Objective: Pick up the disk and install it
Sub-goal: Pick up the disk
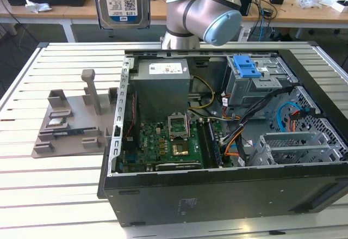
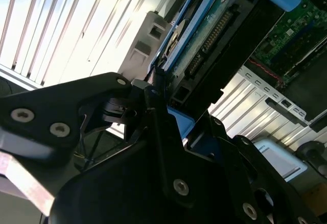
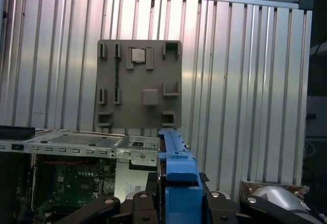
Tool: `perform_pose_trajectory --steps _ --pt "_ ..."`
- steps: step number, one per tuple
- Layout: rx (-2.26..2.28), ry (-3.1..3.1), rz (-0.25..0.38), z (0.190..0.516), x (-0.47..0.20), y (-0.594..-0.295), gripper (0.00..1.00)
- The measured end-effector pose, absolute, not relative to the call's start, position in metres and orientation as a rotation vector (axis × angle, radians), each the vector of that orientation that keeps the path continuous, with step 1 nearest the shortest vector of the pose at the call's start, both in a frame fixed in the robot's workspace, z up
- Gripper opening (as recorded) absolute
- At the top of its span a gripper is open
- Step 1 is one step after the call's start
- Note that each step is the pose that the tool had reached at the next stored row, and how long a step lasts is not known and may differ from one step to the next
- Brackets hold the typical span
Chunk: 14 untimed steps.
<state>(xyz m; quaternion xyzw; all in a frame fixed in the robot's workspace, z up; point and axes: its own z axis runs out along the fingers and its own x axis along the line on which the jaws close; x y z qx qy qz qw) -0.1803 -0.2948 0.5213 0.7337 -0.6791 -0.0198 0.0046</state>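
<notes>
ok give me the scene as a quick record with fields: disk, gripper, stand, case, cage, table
disk: held in the air, upright, label facing the exterior view, clear of the stand
gripper: shut on the disk's edge, seen in the second wrist view
stand: grey, on the table, on the exterior view's left of the case
computer case: open, circuit board exposed
drive cage: grey metal, inside the case, blue latch on top; disk not installed
table: slatted metal
</notes>
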Motion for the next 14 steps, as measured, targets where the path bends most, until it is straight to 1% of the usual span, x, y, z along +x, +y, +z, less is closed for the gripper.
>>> perform_pose_trajectory --steps 14 --pt "2.298 -2.127 -0.062 0.517 -0.171 -0.316 0.37"
